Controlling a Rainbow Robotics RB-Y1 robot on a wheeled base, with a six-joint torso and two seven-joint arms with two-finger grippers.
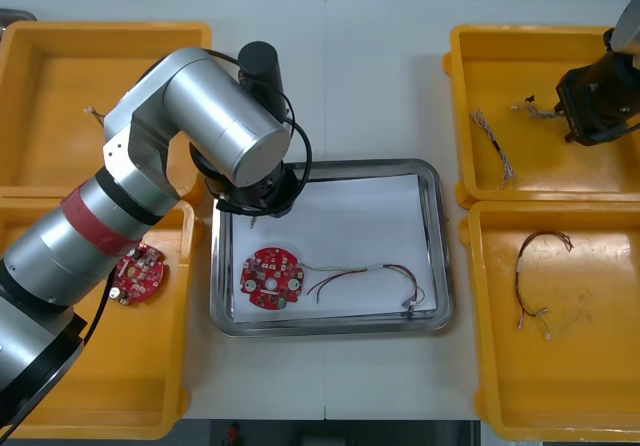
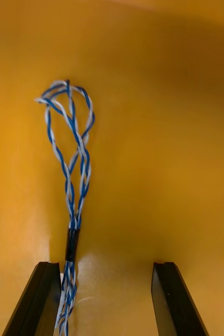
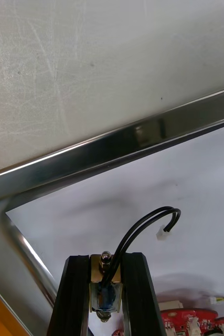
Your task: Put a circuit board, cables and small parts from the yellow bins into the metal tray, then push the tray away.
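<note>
My left gripper (image 3: 105,261) is shut on a small metal part (image 3: 106,287) with a looped black cable (image 3: 143,226). It hovers over the white inside of the metal tray (image 1: 432,228), just within the tray's far left corner. A round red circuit board (image 1: 272,277) and a red and yellow cable (image 1: 365,280) lie in the tray. My right gripper (image 2: 106,273) is open, low over the floor of the far right yellow bin (image 1: 480,48). A twisted blue and white cable (image 2: 72,157) runs between its fingers, close against one finger (image 2: 38,299).
A second red circuit board (image 1: 138,273) lies in the near left bin (image 1: 187,366). The near right bin (image 1: 478,316) holds a dark red cable (image 1: 533,266). Another twisted cable (image 1: 492,146) lies in the far right bin. My left arm (image 1: 225,131) covers the tray's far left corner.
</note>
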